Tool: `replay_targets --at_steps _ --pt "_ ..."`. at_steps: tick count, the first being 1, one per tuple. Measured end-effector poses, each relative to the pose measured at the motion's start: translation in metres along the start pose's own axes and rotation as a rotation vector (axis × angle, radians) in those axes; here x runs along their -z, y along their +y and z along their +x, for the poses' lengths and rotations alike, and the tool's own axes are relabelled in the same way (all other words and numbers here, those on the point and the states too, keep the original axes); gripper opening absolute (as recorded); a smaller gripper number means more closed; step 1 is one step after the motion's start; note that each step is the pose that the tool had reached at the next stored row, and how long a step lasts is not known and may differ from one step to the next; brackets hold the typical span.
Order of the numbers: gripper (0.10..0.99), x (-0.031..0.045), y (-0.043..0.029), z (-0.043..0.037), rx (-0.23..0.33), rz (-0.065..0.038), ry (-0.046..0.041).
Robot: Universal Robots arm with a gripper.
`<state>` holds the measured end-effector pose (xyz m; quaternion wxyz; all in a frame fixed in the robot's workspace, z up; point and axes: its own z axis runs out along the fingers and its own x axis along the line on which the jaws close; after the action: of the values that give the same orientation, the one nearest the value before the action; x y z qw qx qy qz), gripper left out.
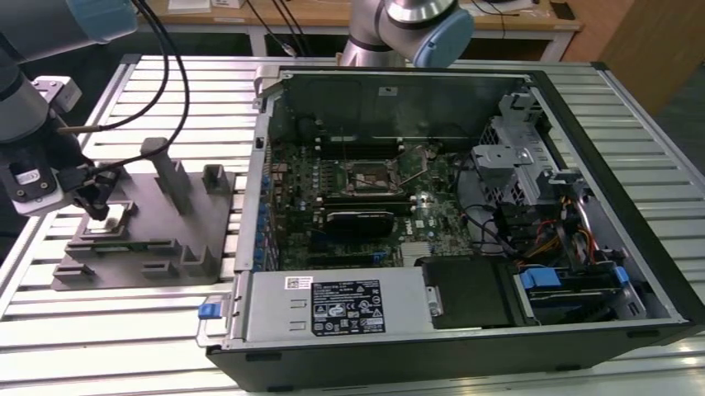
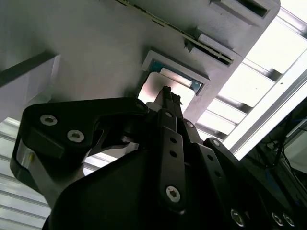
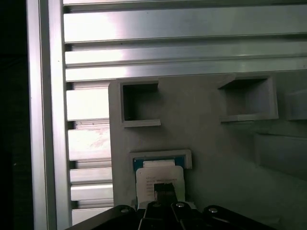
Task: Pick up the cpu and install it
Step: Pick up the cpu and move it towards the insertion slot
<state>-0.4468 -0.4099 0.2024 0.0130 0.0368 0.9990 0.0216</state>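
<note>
Gripper (image 2: 167, 95) linkage sits closest to the lens in both wrist views, dark bars converging to one slim tip. Jaws read as drawn narrow, tips together, with nothing seen clamped between them. Tip (image 3: 163, 188) is over the middle of the cpu (image 2: 149, 92); contact or a small gap, cannot tell. Cpu (image 3: 156, 173) lies flat in a shallow pocket of the grey moulded tray (image 3: 206, 143), pale metal top up, a blue-edged strip of pocket showing past one side. Outline is near square, so no real long axis. Its edges run parallel to the pocket walls and its flat face points straight up at the tool. In the exterior view this all sits at left-middle of the frame: gripper (image 1: 97, 206) over cpu (image 1: 108, 221), on the tray (image 1: 149, 227), on the slatted aluminium table (image 1: 121, 330). Judgement on the pick: keep the tool plumb to the lid and centred, so the chip is not tipped against a pocket wall. Any pull should be straight up, without twist, to hold its edge alignment. Farther off, toward the exterior view's right, the open computer case (image 1: 441, 363) holds the green motherboard (image 1: 430, 219). Its dark socket (image 1: 369, 175) is well apart from the tray.
</note>
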Motion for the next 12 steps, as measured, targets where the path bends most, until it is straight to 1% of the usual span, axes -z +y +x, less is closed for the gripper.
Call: replay_targets --at_steps 4,10,11,12 --pt "0.106 -0.0029 -0.0001 0.0001 0.0 0.0 0.0001" --pt "0.114 -0.0033 -0.0001 0.0001 0.0 0.0 -0.0001" --pt "0.29 -0.0034 -0.0001 0.0001 0.0 0.0 -0.0001" --pt "0.349 -0.0036 -0.0001 0.0001 0.0 0.0 -0.0001"
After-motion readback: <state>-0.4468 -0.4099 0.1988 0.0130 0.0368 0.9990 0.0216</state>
